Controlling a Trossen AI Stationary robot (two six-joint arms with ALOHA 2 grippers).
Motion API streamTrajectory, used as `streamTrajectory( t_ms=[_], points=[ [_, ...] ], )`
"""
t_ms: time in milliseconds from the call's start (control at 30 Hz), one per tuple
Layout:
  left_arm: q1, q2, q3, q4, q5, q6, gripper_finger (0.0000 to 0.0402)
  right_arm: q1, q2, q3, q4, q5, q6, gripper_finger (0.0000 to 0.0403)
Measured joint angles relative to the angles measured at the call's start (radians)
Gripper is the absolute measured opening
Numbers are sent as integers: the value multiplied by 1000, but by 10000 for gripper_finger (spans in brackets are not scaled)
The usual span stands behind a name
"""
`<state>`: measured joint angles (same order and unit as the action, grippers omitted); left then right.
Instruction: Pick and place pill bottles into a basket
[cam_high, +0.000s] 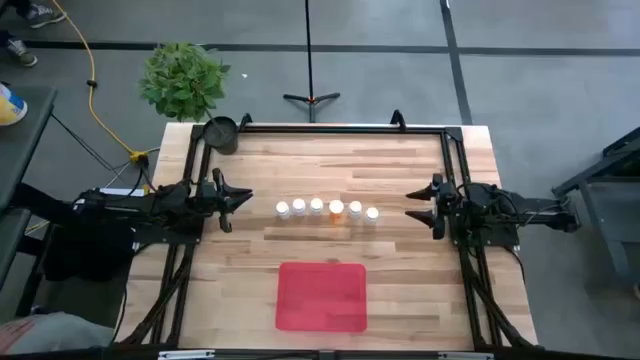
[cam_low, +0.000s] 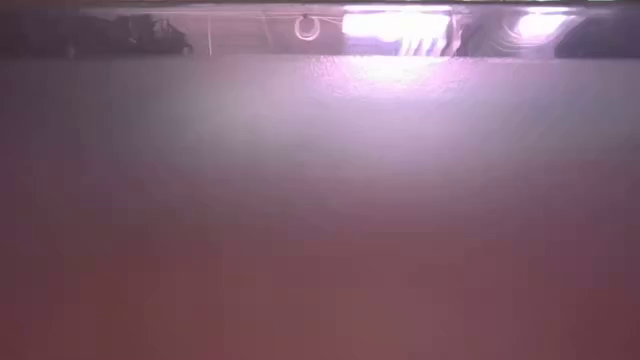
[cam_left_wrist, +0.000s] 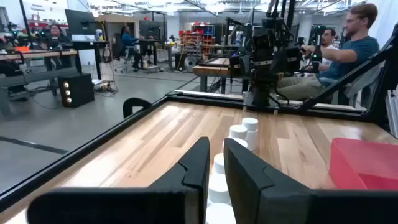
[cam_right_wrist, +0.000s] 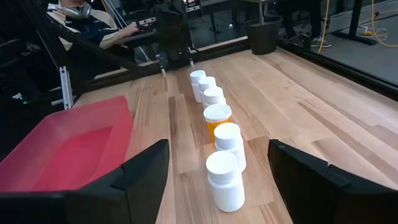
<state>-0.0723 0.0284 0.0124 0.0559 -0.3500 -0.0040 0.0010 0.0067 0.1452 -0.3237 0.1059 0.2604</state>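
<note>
Six small pill bottles with white caps stand upright in a row (cam_high: 327, 209) across the middle of the wooden table; one has an orange body (cam_high: 336, 210). They also show in the right wrist view (cam_right_wrist: 217, 124) and the left wrist view (cam_left_wrist: 242, 132). The flat red basket (cam_high: 321, 296) lies nearer the table's front edge. My left gripper (cam_high: 236, 203) hovers left of the row, its fingers (cam_left_wrist: 200, 163) apart by a narrow gap. My right gripper (cam_high: 412, 206) hovers right of the row, wide open and empty (cam_right_wrist: 217, 147).
A small dark round pot (cam_high: 220, 133) stands at the table's far left corner, with a green plant (cam_high: 183, 78) growing out of it. A black frame rail (cam_high: 330, 128) runs along the far edge. People sit beyond the table (cam_left_wrist: 348, 43). The low view is a reddish blur.
</note>
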Motion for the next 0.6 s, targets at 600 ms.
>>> streamTrajectory(
  t_ms=[600],
  points=[
    [0,0,46,9,-3,18,83,0,0,0,76,2,53,264]
  ],
)
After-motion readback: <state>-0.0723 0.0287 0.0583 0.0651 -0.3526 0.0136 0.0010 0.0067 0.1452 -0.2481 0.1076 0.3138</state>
